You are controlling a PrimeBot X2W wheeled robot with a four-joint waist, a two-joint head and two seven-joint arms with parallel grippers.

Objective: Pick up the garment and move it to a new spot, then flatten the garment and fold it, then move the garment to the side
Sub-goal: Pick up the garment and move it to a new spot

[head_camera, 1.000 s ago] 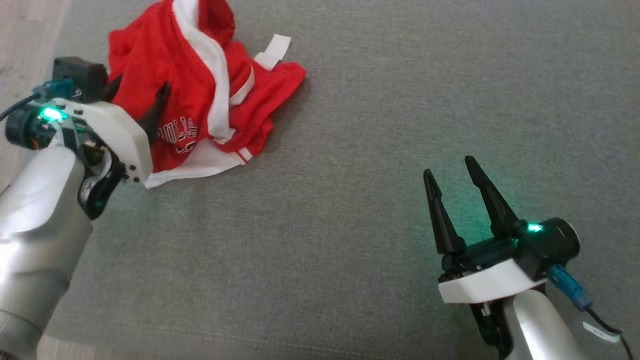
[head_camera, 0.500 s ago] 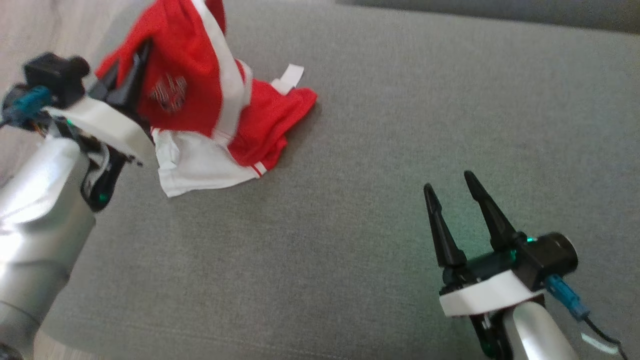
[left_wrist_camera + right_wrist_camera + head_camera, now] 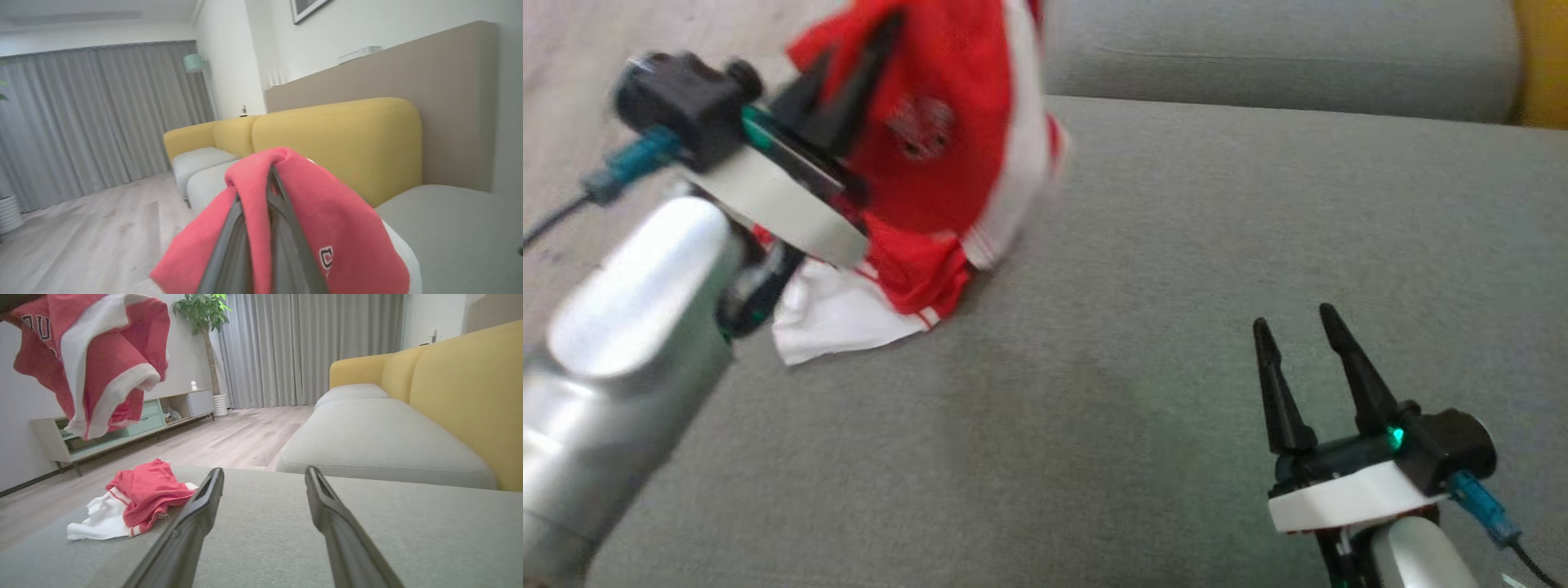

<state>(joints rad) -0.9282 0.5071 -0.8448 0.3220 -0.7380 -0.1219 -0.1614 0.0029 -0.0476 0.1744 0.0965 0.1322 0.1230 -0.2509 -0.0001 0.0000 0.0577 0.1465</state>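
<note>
1. Left gripper [image 3: 856,45] is clamped shut on a fold of the red-and-white garment [image 3: 947,155]. In the left wrist view its fingers are pinched together with cloth draped down either side. The right gripper [image 3: 1294,320] hovers low over the grey sofa cushion [image 3: 1176,261], jaws spread with nothing between them, well apart from the cloth
2. Step in hand, as I judge it: the pick-up and carry to a new spot. Flattening, folding and setting aside are not yet begun
3. Most of the garment hangs from the left fingertips, up off the cushion at its far left. In the right wrist view a red-and-white heap [image 3: 135,496] lies on the cushion below it with a gap between them; I cannot tell whether it is the same garment trailing or another piece
4. Next move probably calls for carrying the cloth over the open middle of the cushion and lowering it gently. The grip is on a bunched fold, so it will likely land crumpled and need the right gripper to help spread it
</note>
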